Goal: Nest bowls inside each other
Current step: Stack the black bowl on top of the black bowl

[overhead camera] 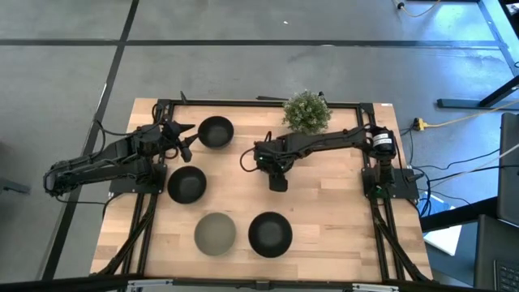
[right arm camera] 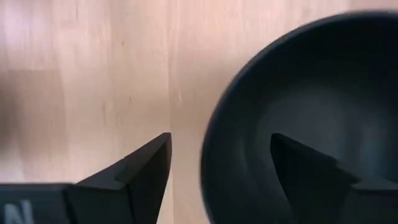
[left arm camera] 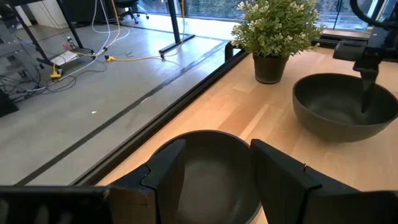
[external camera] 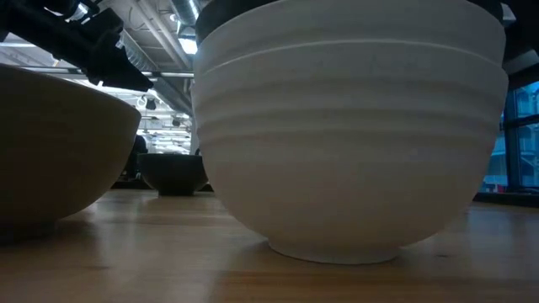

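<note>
In the high view, a black bowl [overhead camera: 215, 131] sits near the far edge and another black bowl [overhead camera: 186, 184] sits left of centre. A grey-olive bowl [overhead camera: 215, 234] and a black-topped stack [overhead camera: 269, 234] stand near the front. The low view shows that stack as white bowls [external camera: 349, 151] with a dark bowl [external camera: 253, 8] nested on top. My left gripper [overhead camera: 190, 139] hovers open just left of the far black bowl [left arm camera: 211, 174]. My right gripper [overhead camera: 278, 182] points down, open, over a black bowl's rim. The rim [right arm camera: 214, 149] shows between its fingers.
A small green potted plant [overhead camera: 306, 112] stands at the far edge, right of the far black bowl. Bare wood lies right of the stack and around the table's right half. Black frame rails [overhead camera: 243, 101] run along the table's far and side edges.
</note>
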